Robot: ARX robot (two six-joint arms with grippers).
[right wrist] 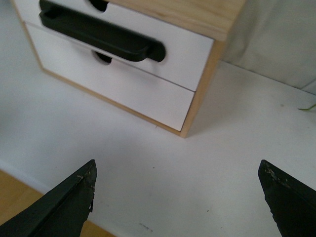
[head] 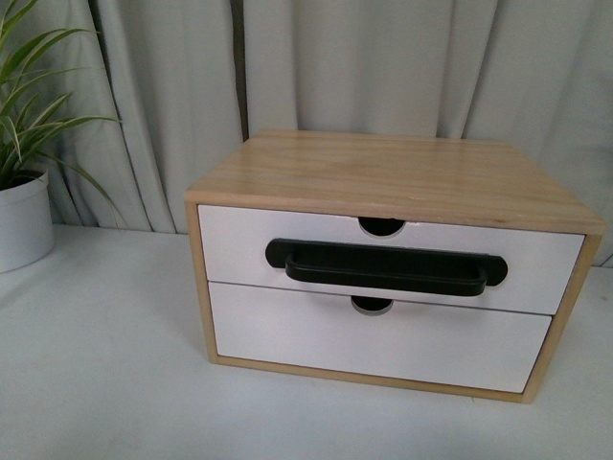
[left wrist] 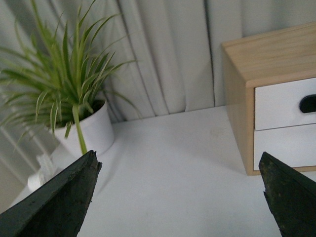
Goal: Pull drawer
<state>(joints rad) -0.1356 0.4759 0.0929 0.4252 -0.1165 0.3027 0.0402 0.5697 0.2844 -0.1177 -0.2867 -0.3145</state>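
Holding my left gripper (left wrist: 177, 158) and right gripper (right wrist: 177, 165) wide apart and empty, I find the white-fronted upper drawer (head: 239, 240) apparently shut mid-frame in the front view, its long black bar handle (head: 383, 266) facing me, ready to grasp.

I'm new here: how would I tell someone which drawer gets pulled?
Find the light wooden box on the white table, right of the potted plant. Two white drawers are stacked in it; take the upper drawer. Only it carries a long black bar handle; the lower drawer has none.
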